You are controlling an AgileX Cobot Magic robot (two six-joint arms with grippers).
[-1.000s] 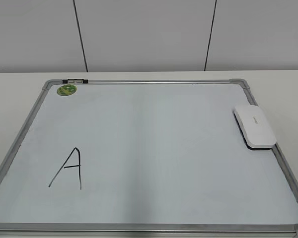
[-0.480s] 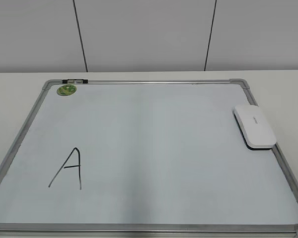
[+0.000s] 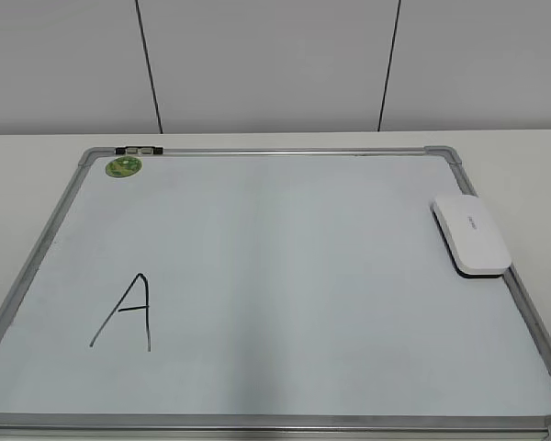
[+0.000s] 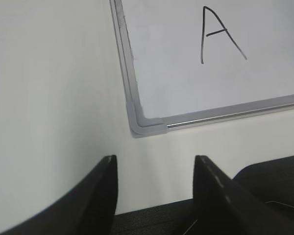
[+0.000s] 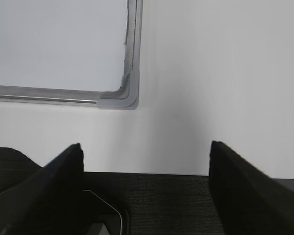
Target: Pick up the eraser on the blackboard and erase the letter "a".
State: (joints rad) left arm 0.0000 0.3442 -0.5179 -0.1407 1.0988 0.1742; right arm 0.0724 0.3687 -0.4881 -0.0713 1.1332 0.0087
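The whiteboard (image 3: 285, 239), a pale board in a silver frame, lies flat on the white table. The white eraser (image 3: 470, 233) lies on its right edge, partly over the frame. No small lowercase "a" shows on the board in any view. A large angular capital "A" (image 3: 126, 312) is drawn at the lower left and also shows in the left wrist view (image 4: 218, 34). My left gripper (image 4: 157, 169) is open and empty, short of the board's near left corner (image 4: 147, 128). My right gripper (image 5: 146, 154) is open and empty, short of the near right corner (image 5: 120, 100). Neither gripper shows in the exterior view.
A round green magnet (image 3: 124, 166) sits at the board's far left corner, beside a small black and grey clip (image 3: 138, 149) on the frame. White table surrounds the board. A panelled wall stands behind. Dark surfaces lie under both grippers.
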